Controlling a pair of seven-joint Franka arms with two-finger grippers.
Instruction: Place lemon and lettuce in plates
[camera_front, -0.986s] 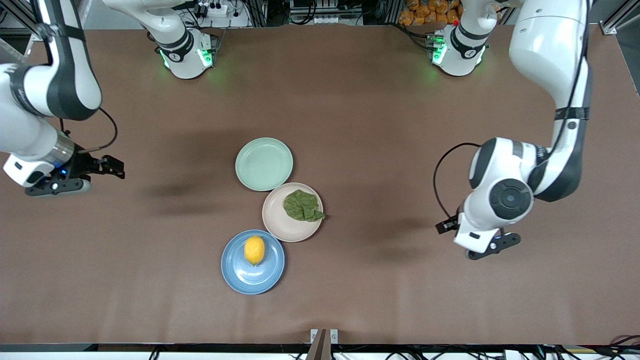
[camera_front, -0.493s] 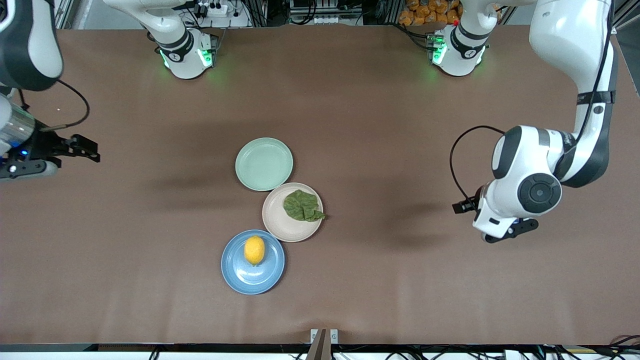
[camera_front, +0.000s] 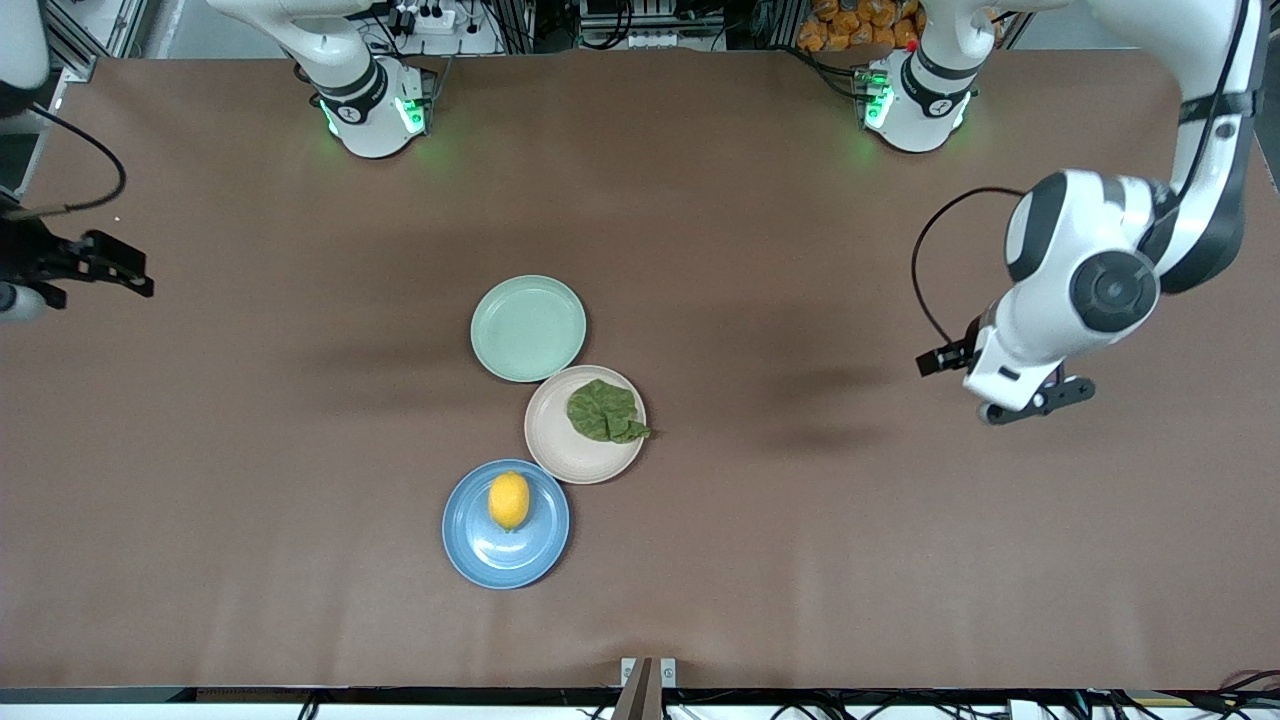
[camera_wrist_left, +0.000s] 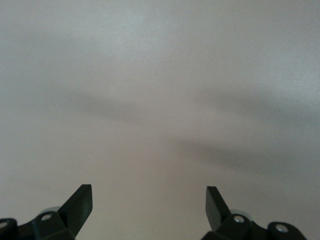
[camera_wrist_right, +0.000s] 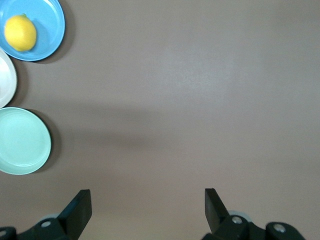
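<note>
Resting in plates, both items look placed.
Lemon (camera_front: 508, 499) on blue plate (camera_front: 478, 555), lettuce (camera_front: 604, 411) on beige-pink plate (camera_front: 556, 451); left pincer (camera_wrist_left: 149, 206) and right pincer (camera_wrist_right: 148, 206) are released, still drawing away.

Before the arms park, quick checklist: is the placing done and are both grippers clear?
1. Lemon on blue plate: ok.
2. Lettuce on beige-pink plate: ok, one tip overhangs the rim.
3. Pale green plate bare: ok.
4. Left gripper open, holding nothing, over bare table at the left arm's end: ok.
5. Right gripper open, holding nothing, at the right arm's end: ok.
</note>
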